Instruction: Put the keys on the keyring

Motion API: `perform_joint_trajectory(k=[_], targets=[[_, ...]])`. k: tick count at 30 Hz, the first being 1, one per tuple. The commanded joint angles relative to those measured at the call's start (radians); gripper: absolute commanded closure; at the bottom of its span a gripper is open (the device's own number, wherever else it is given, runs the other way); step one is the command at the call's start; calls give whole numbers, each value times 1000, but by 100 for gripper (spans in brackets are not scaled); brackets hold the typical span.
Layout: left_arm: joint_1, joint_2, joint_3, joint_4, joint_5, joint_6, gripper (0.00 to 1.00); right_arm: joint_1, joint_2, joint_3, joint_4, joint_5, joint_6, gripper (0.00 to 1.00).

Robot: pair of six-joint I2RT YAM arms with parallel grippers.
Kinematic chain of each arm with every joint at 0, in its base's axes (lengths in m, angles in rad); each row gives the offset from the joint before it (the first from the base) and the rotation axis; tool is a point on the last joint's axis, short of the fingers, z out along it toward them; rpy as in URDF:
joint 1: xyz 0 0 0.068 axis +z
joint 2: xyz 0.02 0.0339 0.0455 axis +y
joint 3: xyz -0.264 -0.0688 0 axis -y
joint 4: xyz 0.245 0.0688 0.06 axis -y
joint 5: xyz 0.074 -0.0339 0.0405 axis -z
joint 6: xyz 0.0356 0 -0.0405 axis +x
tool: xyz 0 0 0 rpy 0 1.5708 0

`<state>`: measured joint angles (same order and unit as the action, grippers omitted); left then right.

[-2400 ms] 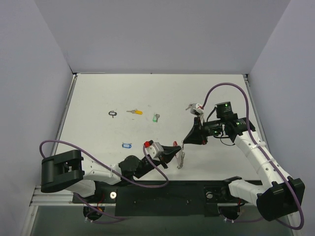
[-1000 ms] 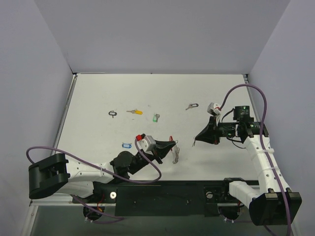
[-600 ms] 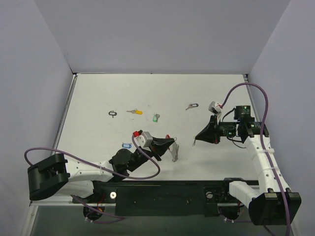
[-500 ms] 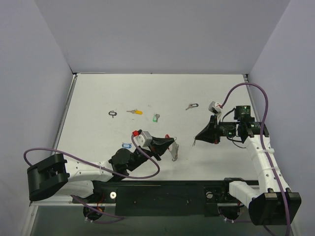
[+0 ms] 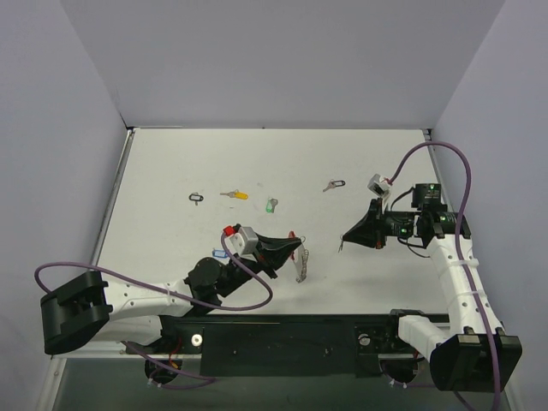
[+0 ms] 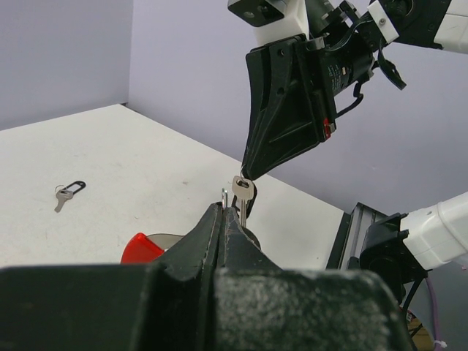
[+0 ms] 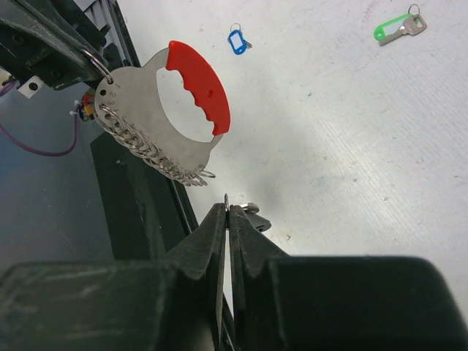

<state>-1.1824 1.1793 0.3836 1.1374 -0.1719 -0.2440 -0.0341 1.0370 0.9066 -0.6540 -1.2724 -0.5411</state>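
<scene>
Item 1. Left gripper: fingers pressed fully together, pinching a thin wire ring through the corner of the keyring's metal plate and holding it up off the table, near the front middle. The keyring's red band faces up and away from the arm, and its row of small silver loops hangs along the lower edge.

Item 2. Right gripper: fingers closed tight on a thin ring, from which a silver key and a black tag hang below the tips. The key hangs down to the right of the keyring, close to it but apart.

Item 3. Loose on the table:
- green-tagged key, behind the keyring
- yellow-tagged key, left of the green one
- black-tagged key, furthest left
- second black-tagged key, behind the right gripper
- blue-tagged key, beside the left arm, which partly covers it from above

Item 4. Obstructions: the left gripper's own body hides most of the keyring from its wrist camera, leaving a red corner and a sliver of metal
</scene>
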Motion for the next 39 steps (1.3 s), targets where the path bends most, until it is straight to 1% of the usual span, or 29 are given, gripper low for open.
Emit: perform_joint_trajectory(k=[1,3,4,6,8,10,13,15,22,27,33,39], targets=[[6,-12,27,30,34,2,100,-1,3,66,-28,-24,47,100],[6,-12,41,1,41,14,100,2,0,98,-87,-9,14,100],[6,-10,44,-5,43,21,100,3,-5,118,-145,4,-3,100],[4,-1,54,-16,40,43,100,14,-17,141,-220,14,-74,100],[3,8,58,-16,32,74,100,26,-25,155,-248,19,-98,100],[-2,13,64,-16,22,110,100,78,-32,172,-266,39,-103,100],[-11,29,81,-4,14,160,100,166,-43,166,-269,57,-120,100],[-19,49,95,25,12,184,100,194,-42,155,-269,39,-135,100],[-58,146,127,133,-8,216,100,195,-28,150,-271,-31,-180,100],[-86,175,143,150,-43,222,100,194,-31,134,-256,-38,-207,100],[-118,206,149,177,-83,232,100,192,-37,94,-164,-38,-129,100],[-135,229,159,179,-93,233,100,178,-52,86,-148,-21,-125,100]])
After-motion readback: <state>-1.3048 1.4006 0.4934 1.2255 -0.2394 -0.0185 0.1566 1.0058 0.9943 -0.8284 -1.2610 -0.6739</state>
